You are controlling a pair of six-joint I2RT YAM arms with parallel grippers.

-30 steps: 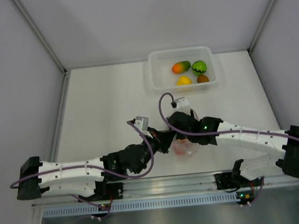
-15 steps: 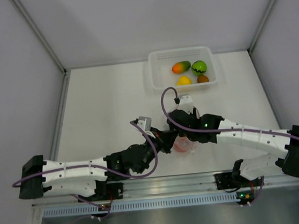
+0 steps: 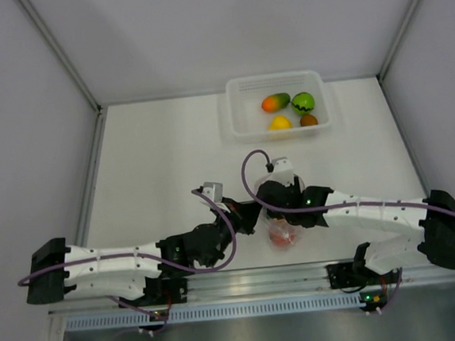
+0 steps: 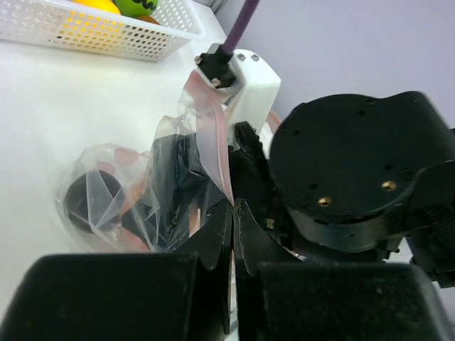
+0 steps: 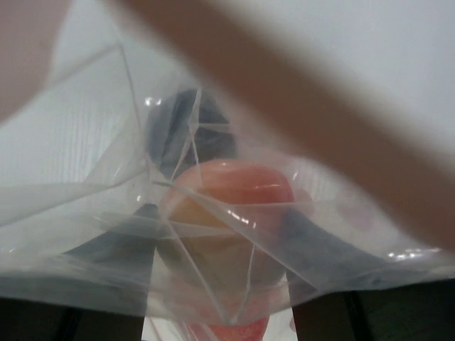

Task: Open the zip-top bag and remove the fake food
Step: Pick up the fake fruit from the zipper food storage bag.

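The zip-top bag lies between my two grippers near the table's front edge. My left gripper is shut on its pink-red zip strip; it also shows in the top view. My right gripper reaches into the bag's mouth. In the right wrist view its fingers press both sides of a peach-orange fruit behind crinkled plastic. A dark purple fruit and a pink-red one are also in the bag.
A white tray at the back holds an orange-green mango, a green fruit with black marks, a yellow one and a brown one. Grey walls enclose the table.
My right gripper has moved toward the near edge and deeper into the bag. The bag has shifted slightly nearer with it.
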